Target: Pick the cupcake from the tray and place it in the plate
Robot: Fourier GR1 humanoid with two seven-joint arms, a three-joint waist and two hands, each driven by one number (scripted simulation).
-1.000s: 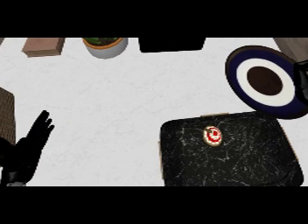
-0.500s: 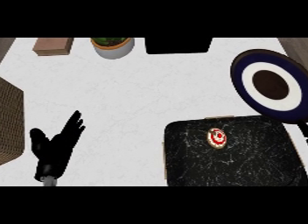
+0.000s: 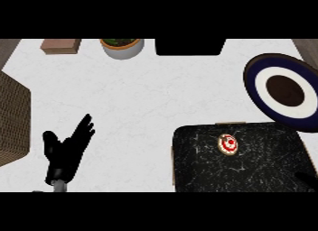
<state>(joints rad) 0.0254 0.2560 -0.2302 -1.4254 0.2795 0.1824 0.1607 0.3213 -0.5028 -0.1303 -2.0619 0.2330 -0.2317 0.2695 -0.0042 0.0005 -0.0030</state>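
Note:
A small cupcake (image 3: 228, 144) with red and white icing sits near the top middle of the black marbled tray (image 3: 202, 167). The plate (image 3: 259, 97), dark blue rim, white ring and brown centre, lies up and to the right of the tray, partly overlapping its top right corner. My left hand (image 3: 67, 149) rests open on the white counter at lower left, fingers straight and pointing up. Only a black tip of my right hand (image 3: 313, 181) shows at the tray's lower right corner, well away from the cupcake.
A woven brown basket (image 3: 3, 119) stands at the left edge. Along the back are a pinkish block (image 3: 61, 45), a white pot with a plant (image 3: 122, 47) and a black box (image 3: 189, 46). White counter lies between the left hand and the tray.
The view has shifted, so everything sits further right and lower than before. My left hand has come up and inward. The right hand has dropped from beside the plate to the tray's lower right corner.

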